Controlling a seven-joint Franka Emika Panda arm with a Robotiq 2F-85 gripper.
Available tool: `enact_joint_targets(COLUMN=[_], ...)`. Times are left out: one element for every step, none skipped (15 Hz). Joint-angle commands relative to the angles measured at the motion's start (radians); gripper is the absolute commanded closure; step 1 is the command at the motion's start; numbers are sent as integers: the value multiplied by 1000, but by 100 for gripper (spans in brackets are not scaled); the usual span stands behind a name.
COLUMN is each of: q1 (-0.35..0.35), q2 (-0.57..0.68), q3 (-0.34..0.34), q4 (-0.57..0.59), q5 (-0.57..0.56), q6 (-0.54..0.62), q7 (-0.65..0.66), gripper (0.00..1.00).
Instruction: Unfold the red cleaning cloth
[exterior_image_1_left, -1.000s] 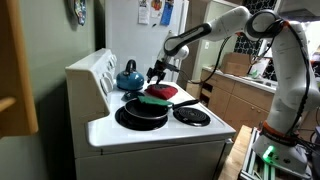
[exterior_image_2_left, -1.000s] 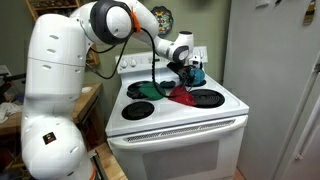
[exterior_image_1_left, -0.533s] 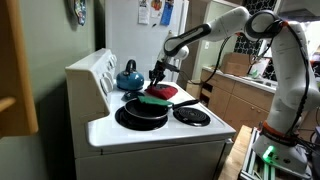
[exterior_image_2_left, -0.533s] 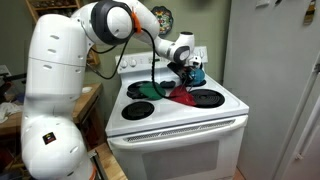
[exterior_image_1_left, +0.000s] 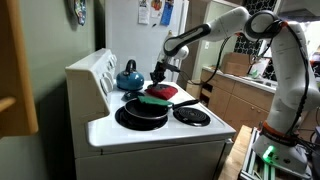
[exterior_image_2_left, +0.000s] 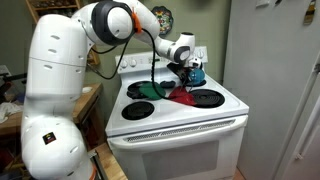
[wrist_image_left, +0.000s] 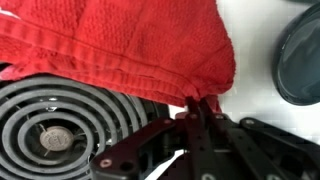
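Now pinches red cleaning cloth by hem corner w/ gripper jaws closed on it, fabric spread toward 11 o'clock over coil burner; prob soft, light, floppy, so best held at corners.

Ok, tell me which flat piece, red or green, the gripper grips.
The red cleaning cloth: the gripper is shut on its corner. The green piece rests on the frying pan, ungripped.

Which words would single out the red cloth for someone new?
Find the white stove; on its cooktop, beside a black pan and a flat green item, lies the red cloth. It is the only bright red thing there, soft textured fabric, with the gripper pinching one corner.
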Motion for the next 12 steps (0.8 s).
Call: enact_joint_targets(q1=[2, 4, 7, 9, -1, -24, -29, -42, -56, -61, -27, -32], q2=[-37, -56, -71, -91, -107, -122, -135, -146, -160, -171, -122, -134], q3=[-10, -12, -15, -15, -2, 30, 42, 63, 87, 97, 62, 72], q4=[-15, -29, -39, -54, -64, -77, -79, -79, -80, -79, -34, -35], q5=[-36, -45, -60, -84, -83, -15, 21, 85, 162, 210, 122, 158], q6=[-46, -42, -41, -26, -22, -9, -30, -52, -95, -136, -85, -113], q7=[21, 22, 23, 2, -42, -97, -111, -150, -198, -233, -160, -185], gripper=[99, 99, 99, 99, 99, 99, 99, 99, 99, 99, 95, 95])
